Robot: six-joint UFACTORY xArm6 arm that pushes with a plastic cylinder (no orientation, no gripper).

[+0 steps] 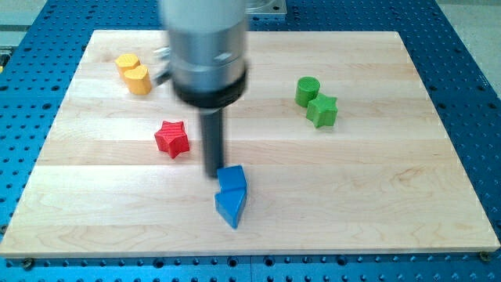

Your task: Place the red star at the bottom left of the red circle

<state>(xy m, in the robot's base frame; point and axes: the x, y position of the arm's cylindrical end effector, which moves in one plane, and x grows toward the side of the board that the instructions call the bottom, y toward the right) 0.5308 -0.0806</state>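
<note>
The red star lies on the wooden board, left of centre. My tip is down on the board to the right of the star and a little below it, apart from it, and just left of the upper blue block. No red circle shows in the view; the arm's thick body covers the board's top centre.
A second blue block sits right below the first, touching it. Two yellow blocks lie at the top left. A green circle and a green star lie side by side at the upper right.
</note>
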